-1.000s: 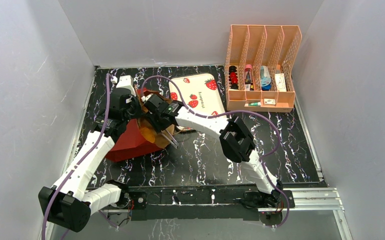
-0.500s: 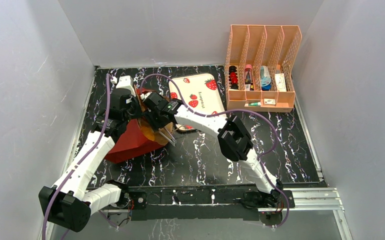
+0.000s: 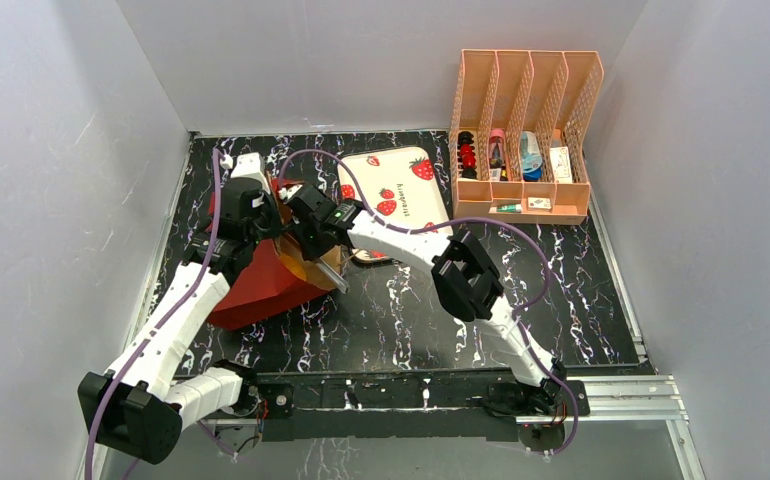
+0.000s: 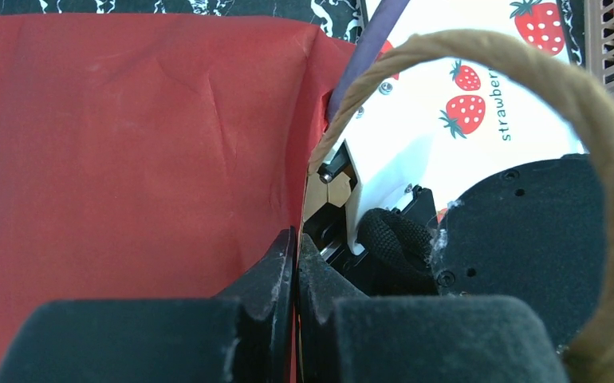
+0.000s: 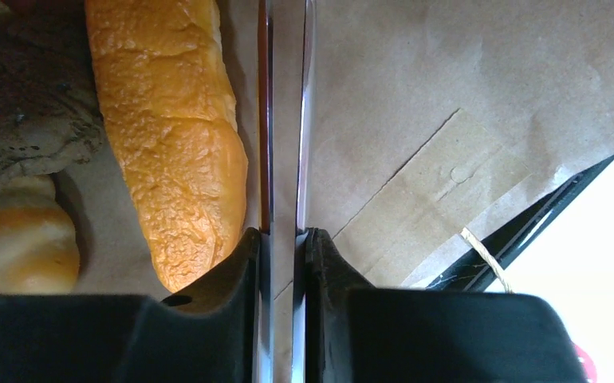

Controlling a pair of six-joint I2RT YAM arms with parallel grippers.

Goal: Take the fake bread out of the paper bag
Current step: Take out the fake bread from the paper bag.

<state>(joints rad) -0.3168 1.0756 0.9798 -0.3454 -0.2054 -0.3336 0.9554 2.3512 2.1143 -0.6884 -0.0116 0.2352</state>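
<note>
Status: long orange toy baguette [image 5: 172, 136] inside red-brown kraft paper bag [image 3: 261, 285], unremoved; left gripper [image 4: 294, 249] pinches its rim; right gripper [image 5: 284, 241] clamps metal tongs [image 5: 262, 120].

paper bag [image 3: 251, 285] on side | left gripper [image 3: 269, 216], right gripper [image 3: 302, 231] with tongs [image 3: 333, 274] at its mouth | strawberry tray [image 3: 401, 180] behind

One paper bag [image 3: 256, 285] lies at the left, and three pieces of fake bread [image 5: 160, 72] show inside it: one long orange baguette [image 5: 184, 175], one dark brown roll [image 5: 25, 112] and one pale golden piece [image 5: 17, 243]. There is one pair of metal tongs [image 5: 262, 120]. At the far side are one strawberry-print tray [image 3: 406, 175] and one peach organizer [image 3: 579, 95] with four slots.
</note>
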